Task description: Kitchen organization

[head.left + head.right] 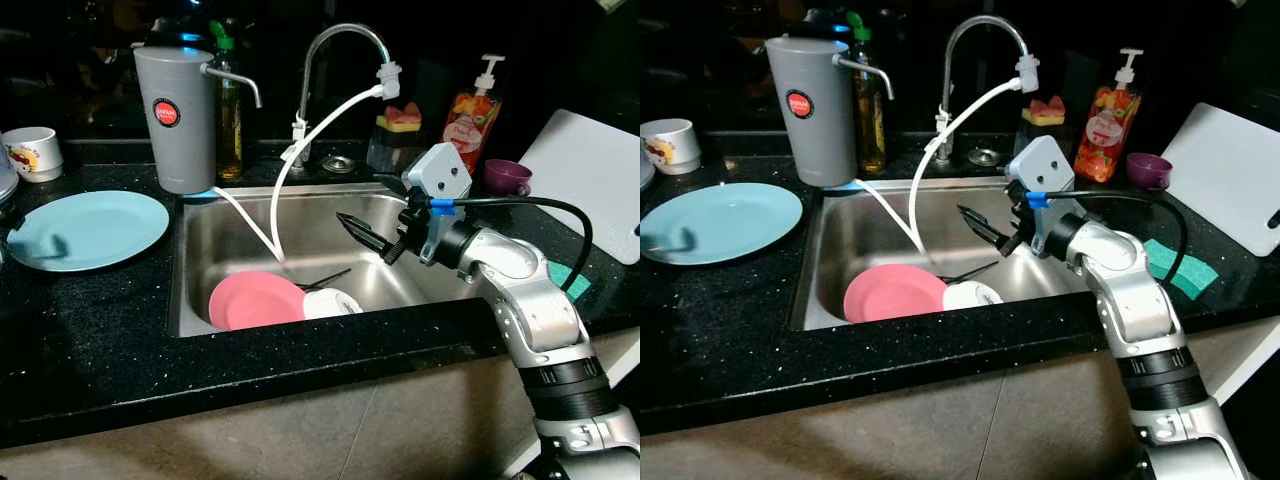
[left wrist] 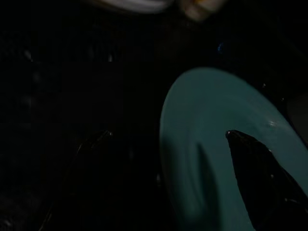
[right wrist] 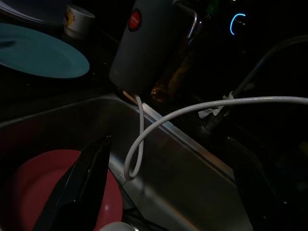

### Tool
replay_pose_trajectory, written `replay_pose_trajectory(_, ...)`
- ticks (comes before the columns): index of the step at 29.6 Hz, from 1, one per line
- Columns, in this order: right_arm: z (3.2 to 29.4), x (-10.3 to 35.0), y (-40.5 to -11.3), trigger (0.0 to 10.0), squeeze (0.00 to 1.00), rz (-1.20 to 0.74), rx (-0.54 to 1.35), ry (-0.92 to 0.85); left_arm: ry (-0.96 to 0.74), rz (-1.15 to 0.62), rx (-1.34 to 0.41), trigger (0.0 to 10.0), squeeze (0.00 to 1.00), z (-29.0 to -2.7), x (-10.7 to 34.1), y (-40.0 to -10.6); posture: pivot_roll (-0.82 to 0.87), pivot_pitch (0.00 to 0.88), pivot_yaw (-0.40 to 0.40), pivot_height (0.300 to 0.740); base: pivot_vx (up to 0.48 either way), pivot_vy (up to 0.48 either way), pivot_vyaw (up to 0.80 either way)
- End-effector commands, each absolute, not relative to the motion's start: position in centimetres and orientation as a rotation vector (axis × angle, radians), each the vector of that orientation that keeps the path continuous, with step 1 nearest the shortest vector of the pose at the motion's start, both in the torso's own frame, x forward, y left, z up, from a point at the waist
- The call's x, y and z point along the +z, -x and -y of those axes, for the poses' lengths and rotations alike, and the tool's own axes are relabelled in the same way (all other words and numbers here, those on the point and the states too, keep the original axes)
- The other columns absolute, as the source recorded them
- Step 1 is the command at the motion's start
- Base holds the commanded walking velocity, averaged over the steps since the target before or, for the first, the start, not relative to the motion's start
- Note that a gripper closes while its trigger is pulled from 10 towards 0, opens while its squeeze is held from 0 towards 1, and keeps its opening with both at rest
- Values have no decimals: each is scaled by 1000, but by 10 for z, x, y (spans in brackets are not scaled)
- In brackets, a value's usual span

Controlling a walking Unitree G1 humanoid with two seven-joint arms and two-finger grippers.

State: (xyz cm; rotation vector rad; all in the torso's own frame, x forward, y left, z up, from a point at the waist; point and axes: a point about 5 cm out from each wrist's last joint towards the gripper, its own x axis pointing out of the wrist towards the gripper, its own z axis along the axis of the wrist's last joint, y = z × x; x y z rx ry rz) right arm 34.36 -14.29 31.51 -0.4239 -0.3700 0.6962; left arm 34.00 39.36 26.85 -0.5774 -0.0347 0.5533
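A round pink plate lies flat on the bottom of the stainless steel sink, near the front wall, and its surface looks smooth and matte, without pattern. A small white bowl sits just beside it on its right, touching or nearly touching its edge, and some dark utensils lie behind the bowl. The right gripper hangs above the sink, over the right part of the basin, well apart from the pink plate; its jaws stand spread apart and hold nothing. A thin white hose runs from the curved chrome faucet down into the basin. On the black speckled counter, left of the sink, rests a round light blue plate, flat and plain. The left gripper hovers close over this blue plate in the left wrist view, with its jaws spread and nothing between them. A tall grey water filter jug stands at the back left corner of the sink.
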Motion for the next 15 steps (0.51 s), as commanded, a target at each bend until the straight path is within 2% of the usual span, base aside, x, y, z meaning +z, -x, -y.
replay_pose_trajectory(1,147,321,-343,10000,0,388,683,437,608,12,536,10000,0,-389,261,-343,93,52,-51,740,0,0,0)
replay_pose_trajectory(9,150,324,-341,10000,0,396,667,435,761,3,426,9843,0,-361,252,-362,83,63,-40,740,0,0,0)
replay_pose_trajectory(11,150,324,-341,10000,0,396,667,435,761,3,426,9843,0,-361,252,-362,83,63,-40,740,0,0,0)
replay_pose_trajectory(12,150,324,-341,10000,0,396,664,434,777,-1,411,7882,0,-355,251,-365,83,63,-40,740,0,0,0)
replay_pose_trajectory(14,150,324,-341,10000,0,396,664,434,777,-1,411,7882,0,-355,251,-365,83,63,-40,740,0,0,0)
replay_pose_trajectory(15,150,324,-340,10000,0,397,661,432,794,-6,399,4510,0,-349,249,-369,81,71,-31,740,0,0,0)
